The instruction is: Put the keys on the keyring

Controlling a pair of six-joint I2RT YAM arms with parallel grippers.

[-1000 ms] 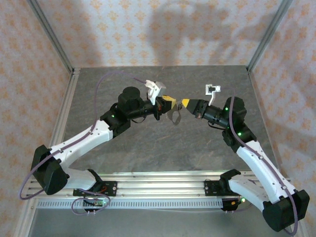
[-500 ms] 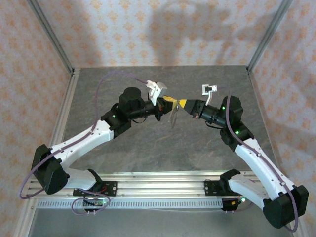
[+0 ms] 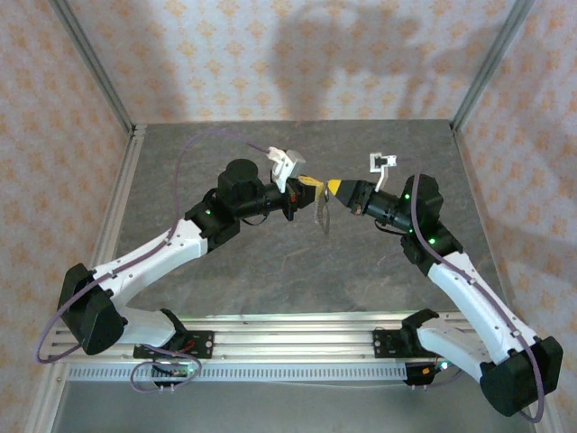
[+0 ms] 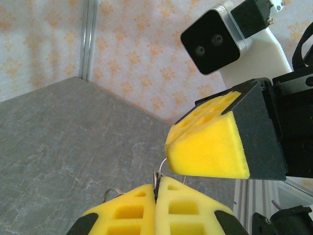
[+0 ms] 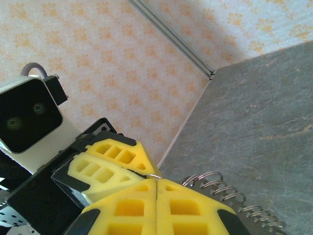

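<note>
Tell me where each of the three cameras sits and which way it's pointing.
Top external: above and behind the bases, looking down on table, both arms, left end effector meeting right end effector, keyring hanging there.
Left wrist: on the left arm, looking past its own shut pads at the right end effector and wall.
Right wrist: mirrored, looking past its shut pads at the left end effector.
Shared: each wrist view shows the other wrist's camera.

We list:
- One counter (image 3: 270, 271), grey, stone-patterned, matt.
- Walls (image 3: 270, 54) on three sides, pale paper with small orange floral motifs.
- Aluminium corner posts (image 3: 94, 63), slanting in our overhead view.
- One aluminium rail (image 3: 297, 347) along the near edge.
</note>
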